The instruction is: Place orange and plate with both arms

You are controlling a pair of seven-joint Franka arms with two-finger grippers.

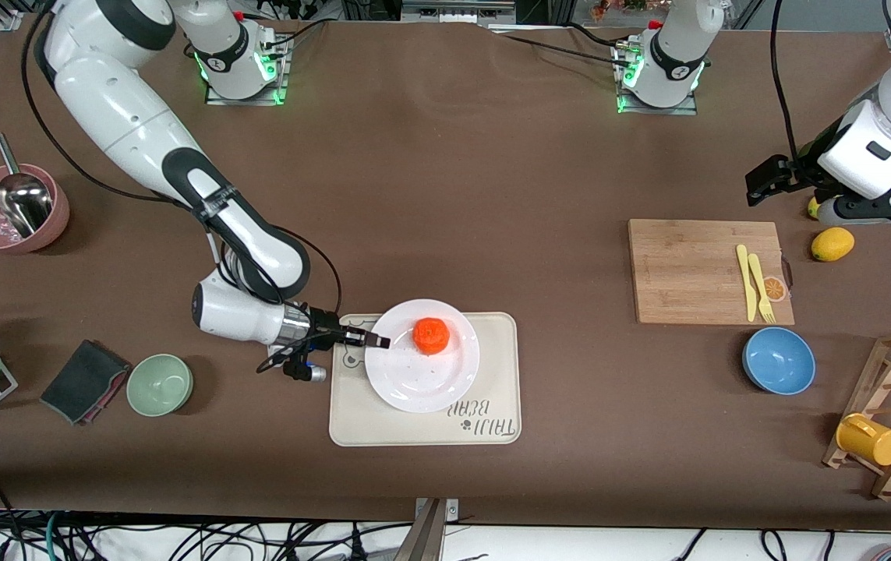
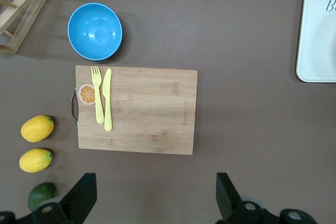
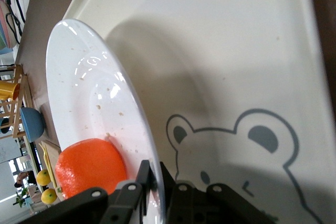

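Note:
The white plate (image 1: 422,366) is held just above the cream bear-printed tray (image 1: 492,425) with the orange (image 1: 431,335) on it. My right gripper (image 1: 377,341) is shut on the plate's rim at the side toward the right arm's end of the table. In the right wrist view the plate (image 3: 94,98) carries the orange (image 3: 89,169), and the gripper (image 3: 159,182) pinches the rim above the tray (image 3: 220,61). My left gripper (image 1: 765,183) hangs open and empty over the table beside the cutting board; it also shows in the left wrist view (image 2: 155,200).
A wooden cutting board (image 1: 706,269) holds a yellow fork and knife (image 1: 755,282). Near it are a lemon (image 1: 832,244), a blue bowl (image 1: 778,361) and a rack with a yellow cup (image 1: 870,439). A green bowl (image 1: 160,384), dark cloth (image 1: 83,380) and pink bowl (image 1: 12,209) lie toward the right arm's end.

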